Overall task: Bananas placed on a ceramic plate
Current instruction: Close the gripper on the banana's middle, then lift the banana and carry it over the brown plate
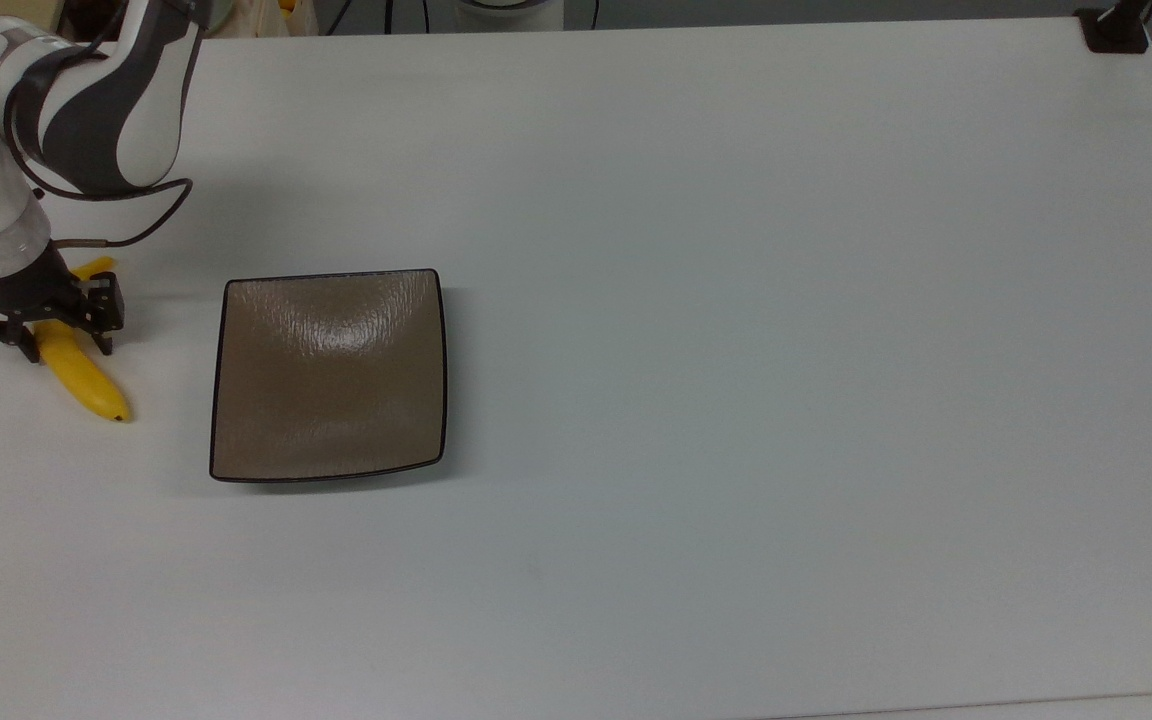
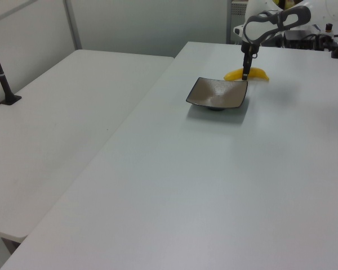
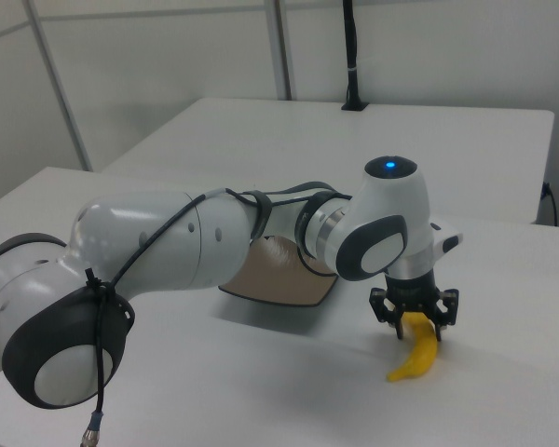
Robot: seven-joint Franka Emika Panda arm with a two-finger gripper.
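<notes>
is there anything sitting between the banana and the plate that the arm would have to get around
Nothing visible does. The banana lies on the white table off the plate, on the top view's left, with only bare tabletop between them. The end effector straddles the banana's upper half, fingers open on either side.
</notes>
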